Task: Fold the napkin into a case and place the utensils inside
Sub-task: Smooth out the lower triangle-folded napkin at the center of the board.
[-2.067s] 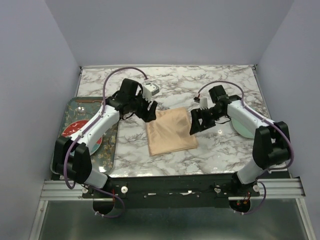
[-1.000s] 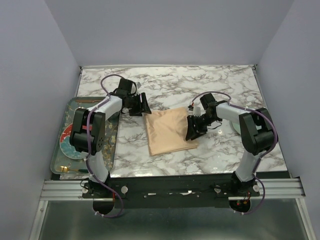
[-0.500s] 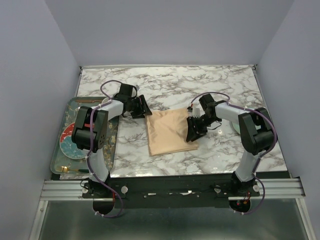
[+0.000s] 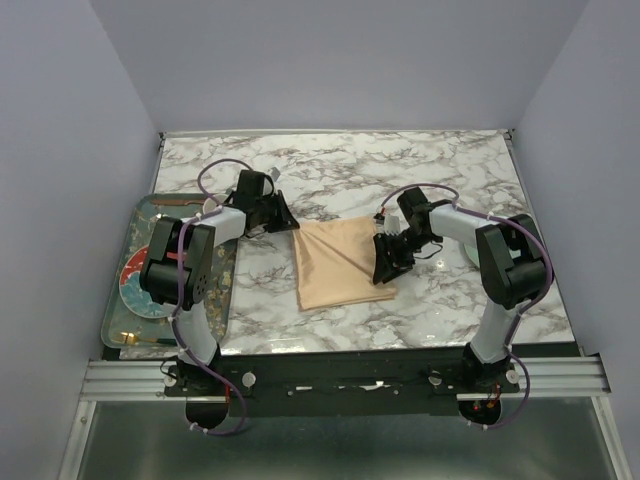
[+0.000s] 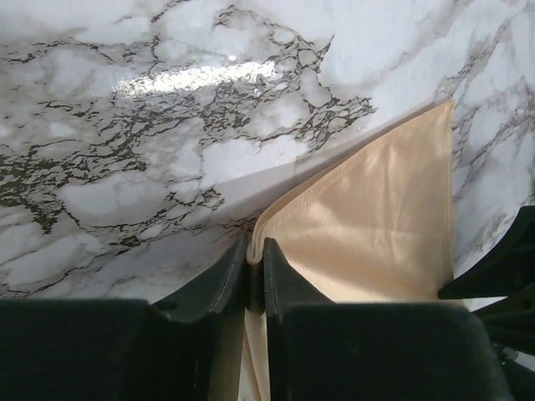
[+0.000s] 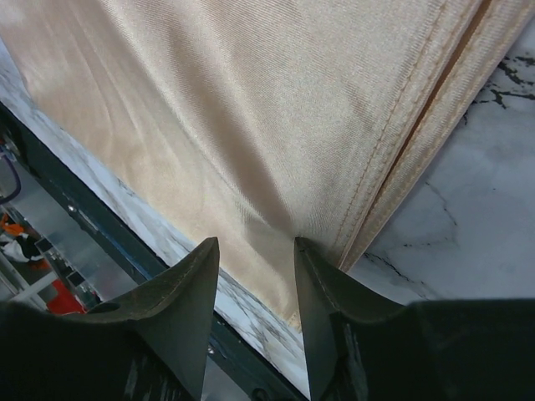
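**Marble table, two claws on one folded napkin**

Pale purple walls stand on three sides of the white and grey marble table (image 4: 400,160). The napkin (image 4: 335,270) lies near the middle of it. It is peach-orange and shiny, and it is folded into a shape close to a square, turned a little so its edges do not line up with the table's edges.

The left claw (image 4: 285,222) sits low at the napkin's far left corner. The left wrist view shows its two fingers squeezed together, with the corner's stitched edge caught between them. Marble lies just past that corner.

The right claw (image 4: 383,265) is at the napkin's right edge. It is about half open. The right wrist view shows its two fingers (image 6: 188,292) standing apart, with their tips down on the cloth just inside the edge. The cloth bunches up a little between them, but I cannot tell if they grip it. The folded layers and a stitched hem show along that edge, and marble comes right after it.

Marble shows all the way from the napkin's far edge to the back wall. A thinner strip of marble runs between the napkin's near edge and the front of the table.

A grey patterned tray (image 4: 215,290) sits at the left side of the table, apart from the napkin. A red and teal plate (image 4: 135,285) rests on it, and the left arm reaches over it.
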Controlling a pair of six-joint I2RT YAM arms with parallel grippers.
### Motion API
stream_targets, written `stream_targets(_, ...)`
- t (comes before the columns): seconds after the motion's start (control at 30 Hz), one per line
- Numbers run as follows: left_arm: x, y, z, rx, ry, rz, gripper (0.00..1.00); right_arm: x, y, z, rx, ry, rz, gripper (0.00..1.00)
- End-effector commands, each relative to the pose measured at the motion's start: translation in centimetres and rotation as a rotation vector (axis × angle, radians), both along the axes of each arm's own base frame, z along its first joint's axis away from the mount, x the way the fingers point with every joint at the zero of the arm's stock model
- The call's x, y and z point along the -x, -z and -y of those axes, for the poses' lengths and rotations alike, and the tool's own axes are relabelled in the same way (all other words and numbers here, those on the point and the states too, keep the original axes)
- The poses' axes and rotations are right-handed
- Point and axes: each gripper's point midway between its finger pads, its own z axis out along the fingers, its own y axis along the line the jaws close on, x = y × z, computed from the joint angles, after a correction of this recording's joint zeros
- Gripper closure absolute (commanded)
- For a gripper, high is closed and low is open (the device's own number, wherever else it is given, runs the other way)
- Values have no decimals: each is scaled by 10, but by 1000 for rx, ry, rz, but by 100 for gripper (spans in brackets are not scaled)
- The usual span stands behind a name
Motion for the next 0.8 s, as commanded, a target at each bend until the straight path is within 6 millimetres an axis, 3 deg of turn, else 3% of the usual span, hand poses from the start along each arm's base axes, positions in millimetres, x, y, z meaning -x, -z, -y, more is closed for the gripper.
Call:
stream_targets(0.0,-11,-8,-10,-91,35,122,62,5,23,19,130,-27,-9,50)
stream_targets(0.03,-11,-7,-11,-97,38,121,38,5,23,19,127,-25,-10,48)
stream_targets(0.07,-13,-9,-14,-118,43,134,31,3,18,15,102,-28,-8,47)
stream_targets(0.13,-18,-24,-17,-144,51,195,22,1,8,9,64,-32,4,42)
stream_targets(0.2,-27,-43,-23,-190,80,288,19,-3,-14,-3,-19,-42,38,37)
stream_targets(0.3,-23,-83,-24,-234,174,409,3,-10,-48,-18,-135,-72,98,25)
stream_targets(0.33,-18,-104,-23,-233,207,463,1,-12,-65,-21,-166,-82,153,22)
stream_targets(0.4,-2,-123,-17,-219,297,508,1,-16,-86,-27,-224,-116,229,19)
stream_targets(0.43,7,-148,-16,-213,319,577,1,-19,-107,-28,-250,-128,309,15)
stream_targets(0.5,20,-170,-15,-204,348,665,1,-30,-128,-26,-252,-153,453,10)
stream_targets(0.53,28,-195,-17,-201,331,747,1,-33,-136,-25,-249,-161,509,4)
stream_targets(0.63,36,-208,-15,-182,335,818,1,-47,-162,-23,-253,-177,687,0)
stream_targets(0.7,37,-208,-9,-147,362,761,1,-41,-166,-33,-330,-188,661,0)
stream_targets(0.73,36,-191,0,-114,425,686,1,-36,-163,-38,-369,-196,610,0)
stream_targets(0.77,48,-194,13,-29,491,606,1,-26,-166,-47,-443,-210,541,0)
